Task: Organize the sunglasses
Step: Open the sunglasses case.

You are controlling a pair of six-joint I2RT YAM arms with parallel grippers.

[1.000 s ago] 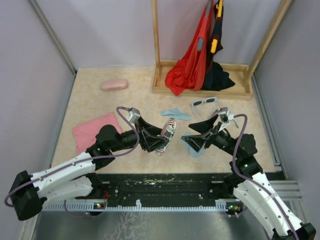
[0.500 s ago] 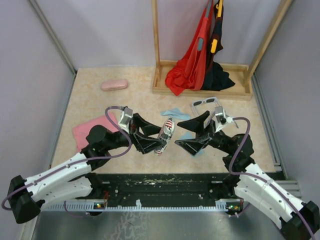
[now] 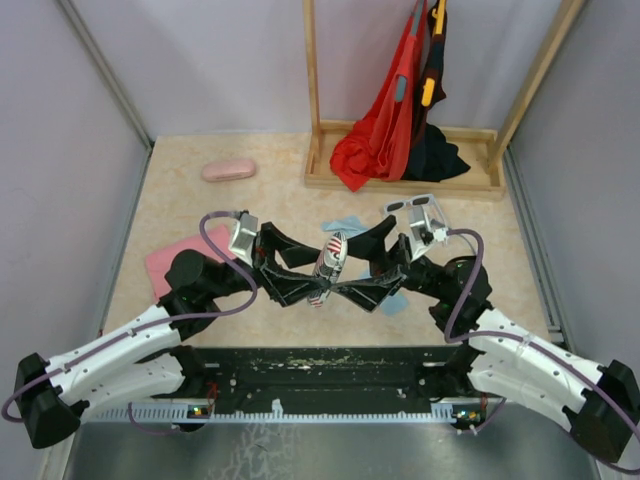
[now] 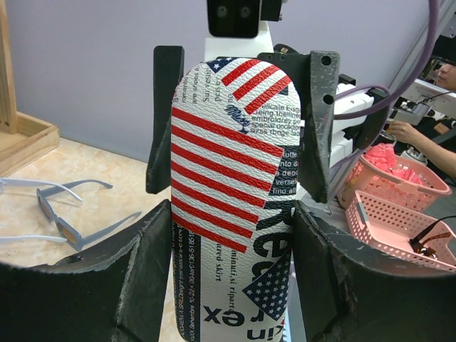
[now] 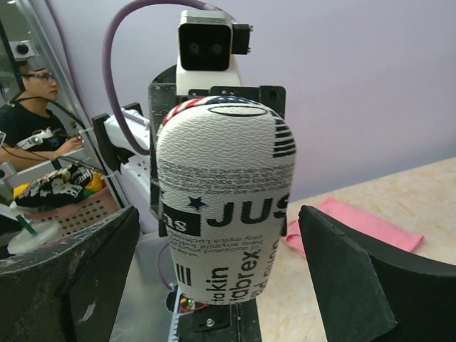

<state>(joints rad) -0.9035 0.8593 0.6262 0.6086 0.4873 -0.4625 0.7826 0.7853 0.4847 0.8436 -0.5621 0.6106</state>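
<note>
Jaws spread, the right gripper moves in around the flag-printed case the left gripper grasps, likely to open it for sunglasses.

The white sunglasses have a chunky frame and dark lenses. They lie flat on the counter with their arms unfolded, just in front of the wooden stand at the far right. The grey glasses are thin-framed with pale lenses. They rest close by on the same counter, arms also spread open.
</note>
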